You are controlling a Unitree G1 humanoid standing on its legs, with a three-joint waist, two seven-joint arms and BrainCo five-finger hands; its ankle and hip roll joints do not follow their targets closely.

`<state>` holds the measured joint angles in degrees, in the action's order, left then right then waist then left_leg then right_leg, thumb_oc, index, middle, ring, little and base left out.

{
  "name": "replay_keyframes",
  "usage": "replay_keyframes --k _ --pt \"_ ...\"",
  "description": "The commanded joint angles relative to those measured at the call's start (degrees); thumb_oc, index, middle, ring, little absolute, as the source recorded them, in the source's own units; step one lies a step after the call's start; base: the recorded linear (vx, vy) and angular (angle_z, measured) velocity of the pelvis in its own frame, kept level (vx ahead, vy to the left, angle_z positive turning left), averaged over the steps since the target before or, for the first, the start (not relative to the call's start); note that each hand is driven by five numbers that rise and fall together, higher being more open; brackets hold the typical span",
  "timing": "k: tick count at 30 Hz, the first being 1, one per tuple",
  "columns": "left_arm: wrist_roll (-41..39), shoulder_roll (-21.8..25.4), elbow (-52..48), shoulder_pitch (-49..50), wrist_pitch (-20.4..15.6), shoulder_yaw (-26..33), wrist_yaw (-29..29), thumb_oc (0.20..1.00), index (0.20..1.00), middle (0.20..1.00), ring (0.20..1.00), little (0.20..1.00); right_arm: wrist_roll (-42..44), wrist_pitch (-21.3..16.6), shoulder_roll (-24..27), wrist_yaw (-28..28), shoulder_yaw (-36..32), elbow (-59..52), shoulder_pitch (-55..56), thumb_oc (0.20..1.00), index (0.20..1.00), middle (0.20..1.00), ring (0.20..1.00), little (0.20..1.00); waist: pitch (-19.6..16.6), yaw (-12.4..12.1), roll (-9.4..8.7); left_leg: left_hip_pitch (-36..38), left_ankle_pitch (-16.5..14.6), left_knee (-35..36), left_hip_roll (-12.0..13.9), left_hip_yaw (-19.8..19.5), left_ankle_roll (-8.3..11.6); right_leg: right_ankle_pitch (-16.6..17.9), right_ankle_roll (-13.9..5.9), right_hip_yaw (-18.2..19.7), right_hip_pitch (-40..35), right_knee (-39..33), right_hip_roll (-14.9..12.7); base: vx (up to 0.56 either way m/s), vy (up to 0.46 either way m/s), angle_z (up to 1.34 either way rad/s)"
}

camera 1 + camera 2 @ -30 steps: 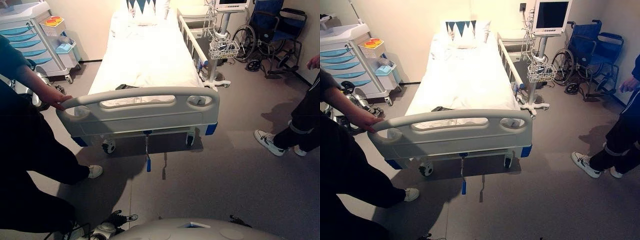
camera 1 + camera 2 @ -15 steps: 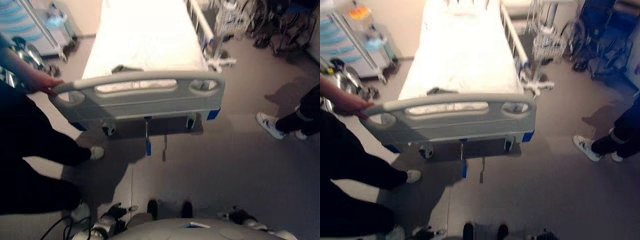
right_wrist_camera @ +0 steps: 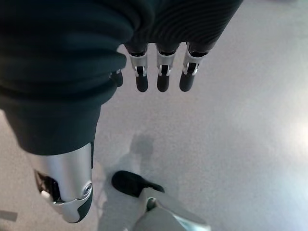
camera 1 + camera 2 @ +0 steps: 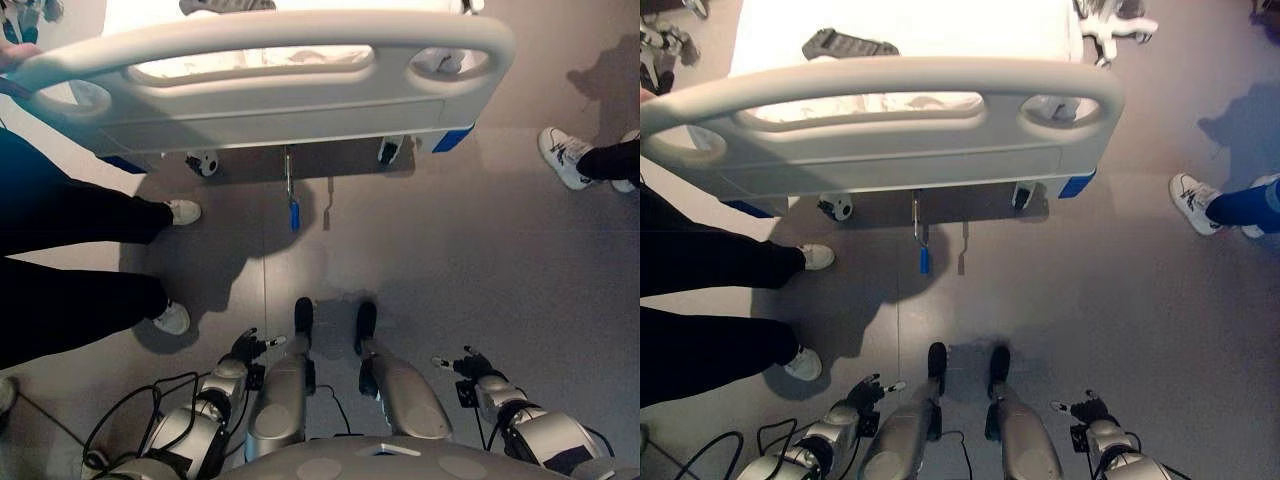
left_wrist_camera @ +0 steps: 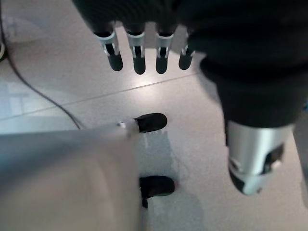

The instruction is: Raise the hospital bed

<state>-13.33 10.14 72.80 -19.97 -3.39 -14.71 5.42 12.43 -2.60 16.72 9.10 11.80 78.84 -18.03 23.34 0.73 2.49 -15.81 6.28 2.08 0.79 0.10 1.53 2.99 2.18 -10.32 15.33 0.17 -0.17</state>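
No text, label, number or sign can be read anywhere here, neither on the grey footboard [image 4: 880, 130] of the hospital bed [image 4: 910, 25] nor on the dark remote [image 4: 845, 44] lying on the mattress just behind that footboard.

Beyond its grey plastic footboard [image 4: 880, 130], the white-sheeted hospital bed [image 4: 905, 25] is cut off; the person [image 4: 60, 260] beside the footboard shows dark-trousered legs, white shoes and a hand on it.

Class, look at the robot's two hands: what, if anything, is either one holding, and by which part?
Nothing. The left hand and the right hand both hang open above the floor, well short of the bed.
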Motion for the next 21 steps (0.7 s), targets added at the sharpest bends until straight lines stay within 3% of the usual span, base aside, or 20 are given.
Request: replay_keyframes --k 1,5,15,21 --pt "-2.4 -2.0 1.6 -3.2 -1.2 -0.6 1.8 1.000 1.000 1.000 1.000 1.000 2.2 -1.0 1.0 1.8 1.4 -0.6 -1.1 1.000 1.000 1.000 1.000 1.000 -0.9 1.1 -2.17 -0.1 1.2 2.9 -3.0 1.4 -0.11 8.2 -6.78 4.9 2.2 -3.8 -3.6 -0.04 -0.002 -0.11" --pt "-4.6 -2.4 -0.9 -3.7 -2.4 -0.7 3.1 1.000 1.000 1.000 1.000 1.000 1.3 -1.9 0.6 3.6 1.8 -0.5 1.6 1.000 1.000 1.000 1.000 1.000 0.4 2.0 -1.28 -0.9 1.3 2.9 -3.2 1.9 -0.17 8.7 -6.87 6.6 3.3 -4.0 -3.7 -0.07 0.050 -0.05" --pt "-8.4 -1.0 -6.6 -9.8 -3.2 -2.3 6.6 1.000 1.000 1.000 1.000 1.000 2.3 -3.9 1.6 7.0 2.9 -8.6 1.6 1.000 1.000 1.000 1.000 1.000 6.1 4.2 -2.35 -5.4 2.9 2.9 -2.3 4.0 0.18 10.7 -7.31 8.8 8.5 -4.3 -3.0 -0.08 0.010 -0.20" --pt "-10.2 -0.4 -8.0 -13.5 -3.2 -3.3 7.7 1.000 1.000 1.000 1.000 1.000 3.3 -4.7 2.0 8.3 3.4 -12.0 1.6 1.000 1.000 1.000 1.000 1.000 6.5 5.2 -2.64 -9.7 3.5 2.9 -2.2 4.6 0.46 11.5 -7.59 9.2 12.7 -4.6 -3.0 -0.03 -0.001 -0.07"
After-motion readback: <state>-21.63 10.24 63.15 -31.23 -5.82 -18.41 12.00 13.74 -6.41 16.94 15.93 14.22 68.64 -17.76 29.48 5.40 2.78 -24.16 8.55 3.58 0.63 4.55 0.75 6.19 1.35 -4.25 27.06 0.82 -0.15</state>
